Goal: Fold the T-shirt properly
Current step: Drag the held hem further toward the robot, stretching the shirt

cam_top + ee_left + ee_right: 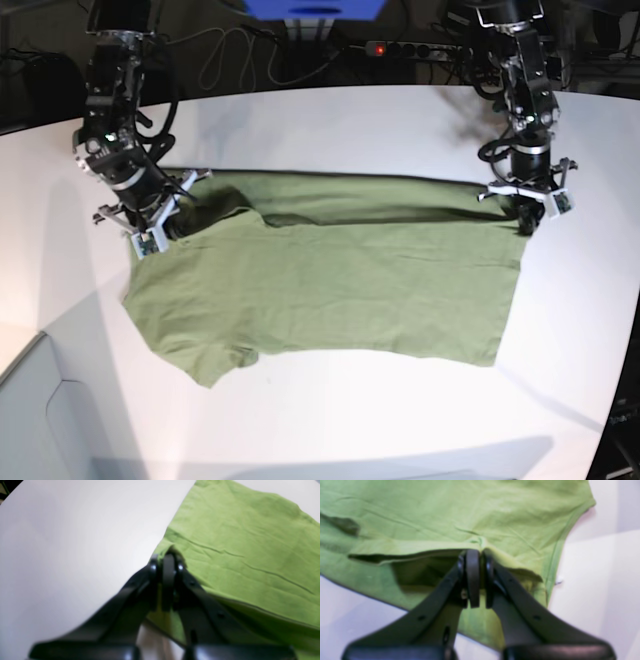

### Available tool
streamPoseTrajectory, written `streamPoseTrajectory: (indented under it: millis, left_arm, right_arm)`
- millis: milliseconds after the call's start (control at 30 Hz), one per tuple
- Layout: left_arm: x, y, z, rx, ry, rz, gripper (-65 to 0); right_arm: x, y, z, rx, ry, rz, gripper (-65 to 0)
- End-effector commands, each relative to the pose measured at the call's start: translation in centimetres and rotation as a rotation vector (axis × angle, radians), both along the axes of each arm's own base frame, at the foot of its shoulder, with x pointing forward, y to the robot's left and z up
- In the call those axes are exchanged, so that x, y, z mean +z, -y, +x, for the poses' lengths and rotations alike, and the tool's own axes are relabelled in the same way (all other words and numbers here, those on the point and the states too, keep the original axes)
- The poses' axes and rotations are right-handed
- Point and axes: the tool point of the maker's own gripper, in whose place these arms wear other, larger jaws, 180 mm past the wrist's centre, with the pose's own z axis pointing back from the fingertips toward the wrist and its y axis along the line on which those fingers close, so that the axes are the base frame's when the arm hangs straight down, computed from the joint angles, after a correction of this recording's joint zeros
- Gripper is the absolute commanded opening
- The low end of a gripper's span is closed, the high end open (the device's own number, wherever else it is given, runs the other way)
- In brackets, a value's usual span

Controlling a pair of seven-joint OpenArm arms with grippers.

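The green T-shirt lies across the white table, with its far long edge flat and the upper layer's edge lifted in front of it. At the shirt's right end my left gripper is shut on the cloth's corner. In the left wrist view its tips pinch the T-shirt at the edge. My right gripper is shut on the shirt's left end near the sleeve. The right wrist view shows that gripper clamping a raised fold of the T-shirt, with a shadowed pocket beneath it.
The white table curves away at the back and drops off at the front left corner. A power strip with a red light and cables lie behind the table. Both arm bases stand at the far corners.
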Motion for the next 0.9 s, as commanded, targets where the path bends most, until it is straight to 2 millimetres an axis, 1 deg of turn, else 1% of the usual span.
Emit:
streamPoseTrajectory:
  millis: [0,100,133,200,267,400,467,533,567,633,700,767,867]
  left_arm:
    - [1.6,-0.4,0.7,0.004,0.055,0.017,-65.0]
    - [1.1,-0.4,0.6,0.005,0.030,0.007,-65.0]
    - [0.8,-0.2,0.9,0.001,0.006,-0.006,-62.9]
    - [0.4,-0.3,1.2,0.005,-0.040,-0.027,-54.7]
    - [0.3,-0.1,1.4,0.001,-0.056,-0.034,-47.8]
    - [0.9,0.1,1.6,-0.009,-0.041,-0.029,-37.4]
    - [1.3,0.1,1.5,-0.009,-0.033,-0.023,-36.2]
    - [1.5,0.1,1.3,-0.007,-0.031,-0.019,-36.1]
    - [1.1,-0.1,0.6,-0.001,-0.045,-0.017,-36.1]
    - [0.9,-1.3,-0.4,0.029,-0.057,-0.010,-36.1]
    - [0.3,-1.8,-1.1,0.045,-0.073,-0.013,-36.1]
    - [-0.1,-2.0,-1.4,0.054,-0.085,-0.016,-36.1]
    - [-0.4,-2.0,-2.1,0.051,-0.099,-0.012,-36.0]
  right_arm:
    - [1.7,-0.1,1.2,0.007,0.065,0.008,-64.9]
    - [1.5,0.0,1.3,0.006,0.060,0.009,-64.9]
    - [1.5,0.0,1.2,0.006,0.057,0.009,-64.8]
    - [1.3,0.0,1.2,0.005,0.052,0.006,-63.6]
    - [1.2,0.2,1.0,0.002,0.048,0.005,-58.2]
    - [1.5,0.3,1.0,0.000,0.057,0.004,-40.0]
    - [1.6,0.2,1.1,0.000,0.061,0.005,-32.3]
    - [1.8,0.3,1.0,0.001,0.067,0.001,-28.0]
    - [1.9,0.3,0.7,0.003,0.067,-0.001,-27.8]
    - [2.4,0.2,0.3,0.006,0.079,-0.006,-27.8]
    - [2.7,0.8,-0.4,-0.009,0.082,-0.015,-27.8]
    - [2.8,1.4,-0.8,-0.029,0.083,-0.019,-27.8]
    - [2.2,2.3,-1.8,-0.053,0.060,-0.028,-27.8]
